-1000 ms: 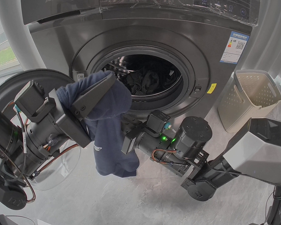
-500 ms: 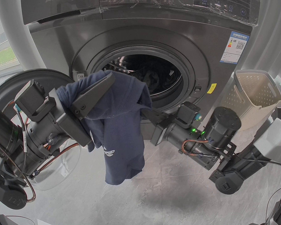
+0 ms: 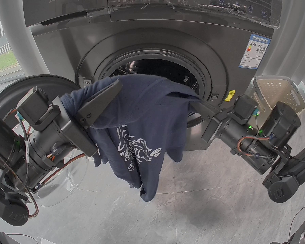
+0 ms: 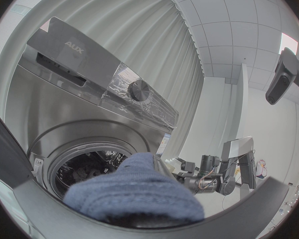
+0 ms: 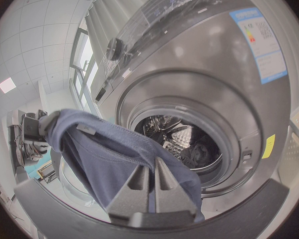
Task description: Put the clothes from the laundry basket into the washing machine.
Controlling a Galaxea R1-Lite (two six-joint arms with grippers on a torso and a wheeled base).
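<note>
A navy sweatshirt point(image 3: 142, 119) with a white print hangs spread between my two grippers in front of the washing machine's open drum point(image 3: 159, 70). My left gripper point(image 3: 103, 92) is shut on one end of the sweatshirt point(image 4: 136, 186) at the left of the door opening. My right gripper point(image 3: 196, 104) is shut on the other end of the sweatshirt point(image 5: 123, 153), at the right of the opening. Dark clothes point(image 5: 196, 155) lie inside the drum. The beige laundry basket point(image 3: 278, 95) stands on the floor to the machine's right.
The machine's round glass door point(image 3: 40, 85) is swung open at the left, behind my left arm. Grey tiled floor point(image 3: 193, 214) lies below the hanging sweatshirt. A white curtain point(image 3: 295, 34) hangs behind the basket.
My right gripper has pulled its end of the sweatshirt up and to the right, stretching the garment wide and showing the white print. The left arm has stayed put.
</note>
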